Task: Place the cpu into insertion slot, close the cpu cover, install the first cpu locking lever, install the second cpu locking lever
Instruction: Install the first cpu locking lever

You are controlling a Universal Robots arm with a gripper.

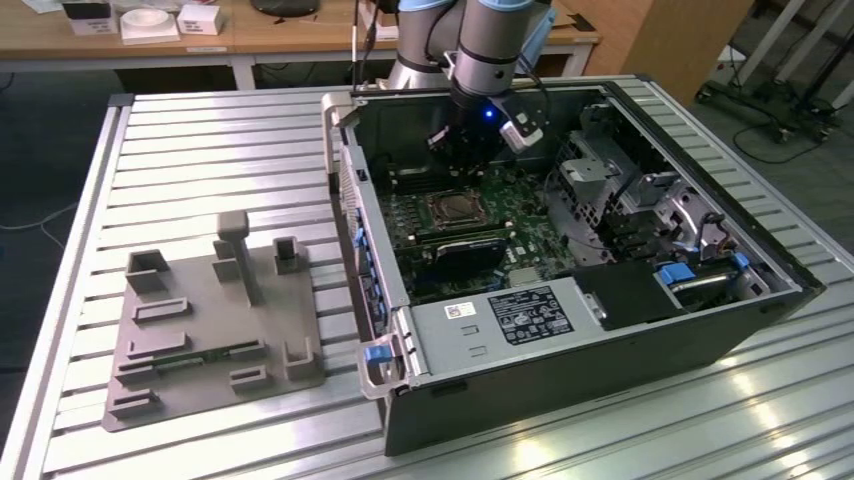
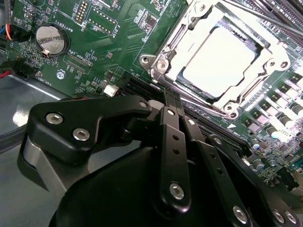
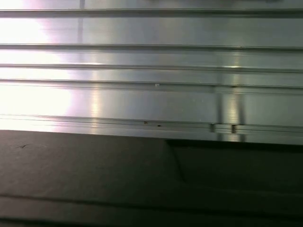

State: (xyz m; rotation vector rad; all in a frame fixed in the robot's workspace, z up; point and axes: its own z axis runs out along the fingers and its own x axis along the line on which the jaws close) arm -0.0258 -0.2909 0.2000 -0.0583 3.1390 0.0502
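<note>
Aluminium table (image 1: 200, 150) bears open case (image 1: 601, 360) holding cpu (image 2: 218, 52).

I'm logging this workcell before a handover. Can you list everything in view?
slatted table: one, silver, under everything.
computer case: one, black, open, on the table.
fixture tray: one, grey, on the table, to the exterior view's left of the case.
desk: one, wooden, behind the table.
motherboard: one, green, inside the case.
power-supply box: one, silver, labelled, inside the case.
coin battery: one, silver, on the motherboard.
cpu: one, silvery, seated on the motherboard.
cpu cover: one, silver, lying down around the cpu.
arm: one, grey, above the case.
gripper: one, black, shut, over the motherboard beside the cpu cover.
</note>
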